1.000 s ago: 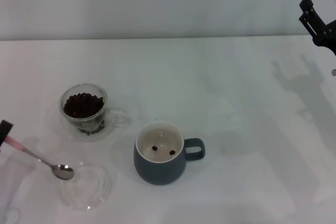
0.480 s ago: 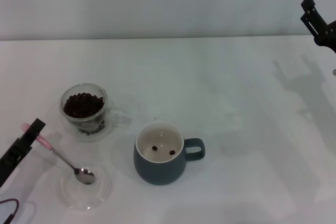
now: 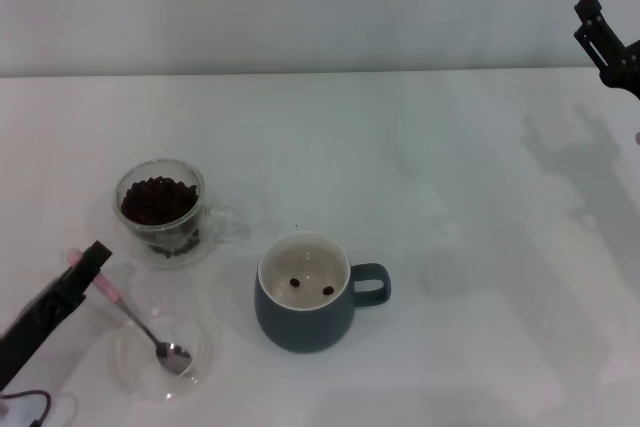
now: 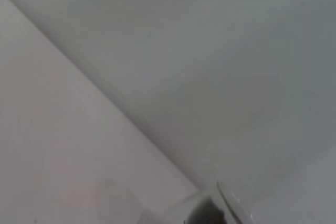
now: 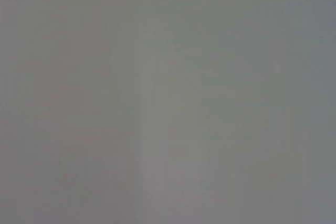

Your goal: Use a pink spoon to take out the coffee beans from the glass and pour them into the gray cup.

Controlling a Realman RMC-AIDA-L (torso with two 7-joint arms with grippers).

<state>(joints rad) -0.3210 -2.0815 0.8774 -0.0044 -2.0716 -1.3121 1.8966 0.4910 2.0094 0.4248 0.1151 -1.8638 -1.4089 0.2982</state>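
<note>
My left gripper [image 3: 88, 265], lower left of the frame, grips the pink spoon [image 3: 140, 322], whose bowl sits in a clear dish [image 3: 200, 367]. The glass [image 3: 160, 212] of coffee beans [image 3: 157, 199] is above it, the gray cup [image 3: 305, 292] center. The right gripper [image 3: 605, 42] is top right, probably parked; it's wide open.

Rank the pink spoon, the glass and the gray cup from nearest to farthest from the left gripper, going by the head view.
1. The pink spoon: its handle end is at the left gripper, its bowl in the flat clear dish.
2. The glass of coffee beans: just behind the left gripper, slightly right.
3. The gray cup: farthest, off to the right, near the table's middle.
</note>
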